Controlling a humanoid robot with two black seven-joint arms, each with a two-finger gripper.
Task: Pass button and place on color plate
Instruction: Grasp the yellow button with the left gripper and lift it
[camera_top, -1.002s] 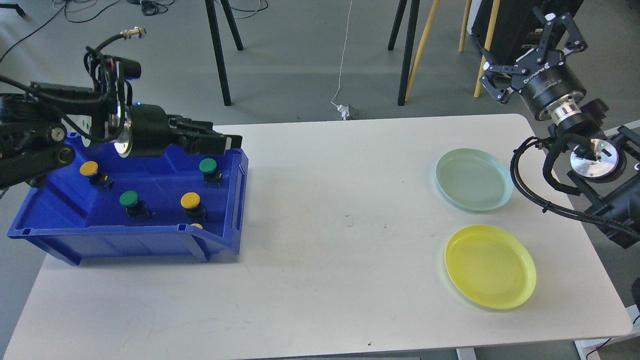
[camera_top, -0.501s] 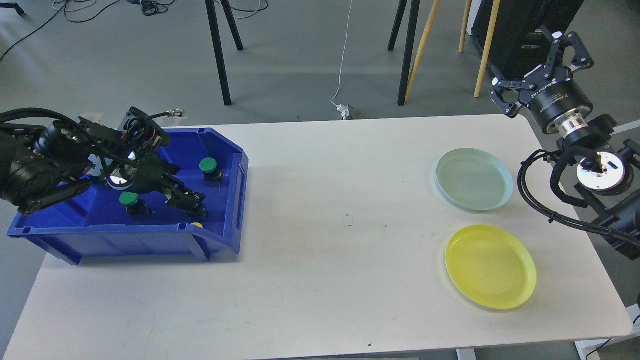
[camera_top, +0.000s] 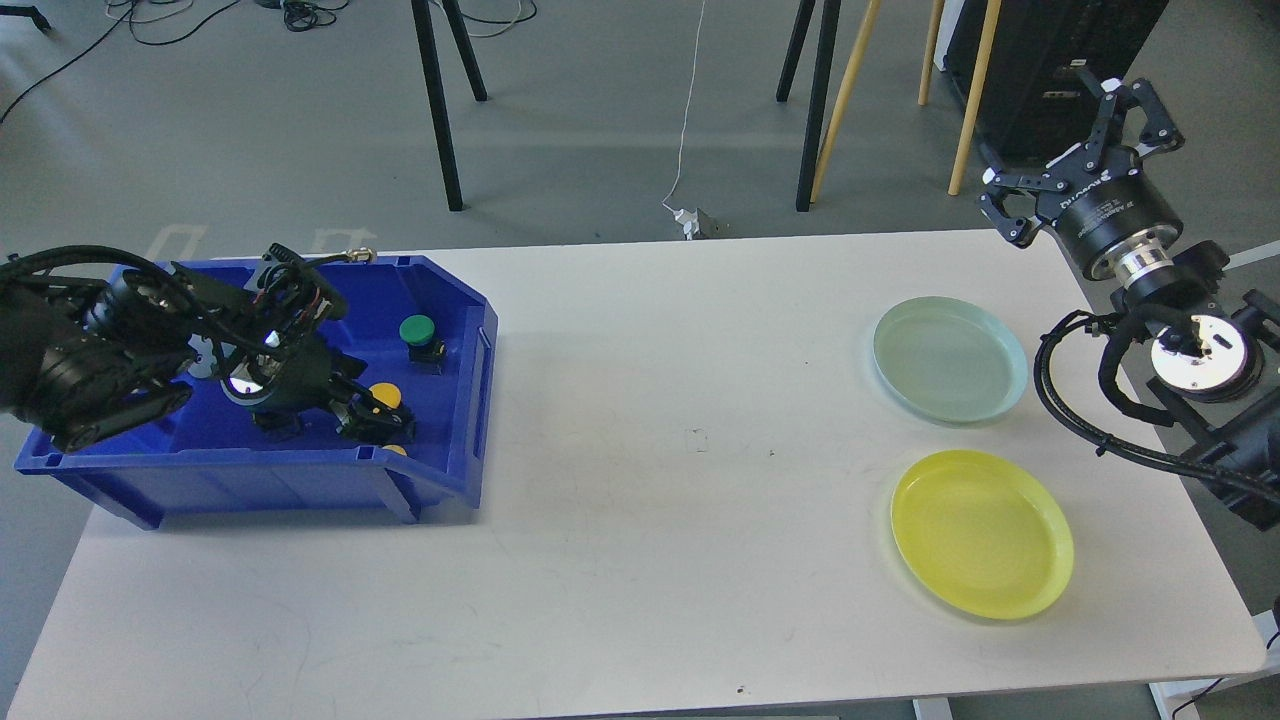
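Here the left gripper (camera_top: 375, 420) is down inside the blue bin (camera_top: 455, 300), which sits at the table's (camera_top: 640, 560) 9 o'clock side. Its dark fingers lie right beside a yellow button (camera_top: 384, 395), with the yellow cap showing at their 12 o'clock; whether they are clamped on the button's body or merely touching it cannot be told, since the fingers merge with the black base beneath the cap. A green button (camera_top: 417, 330) stands upright at 1 o'clock from that gripper, near the bin's right wall and apart from the arm. A sliver of another yellow cap (camera_top: 395, 450) peeks over the bin's front lip at the gripper's 6 o'clock. The left arm's bulky black body covers much of the bin's left half, so anything under it is hidden.

The right gripper (camera_top: 1085, 125) hangs in the air beyond the table's far right corner, at about 2 o'clock from the table's centre, with its fingers spread apart and nothing between them. Near it on the table rests a pale green plate (camera_top: 990, 405), bare inside. A yellow plate (camera_top: 1040, 590), also bare, lies just beside it at its 6 o'clock, both well apart from the bin.
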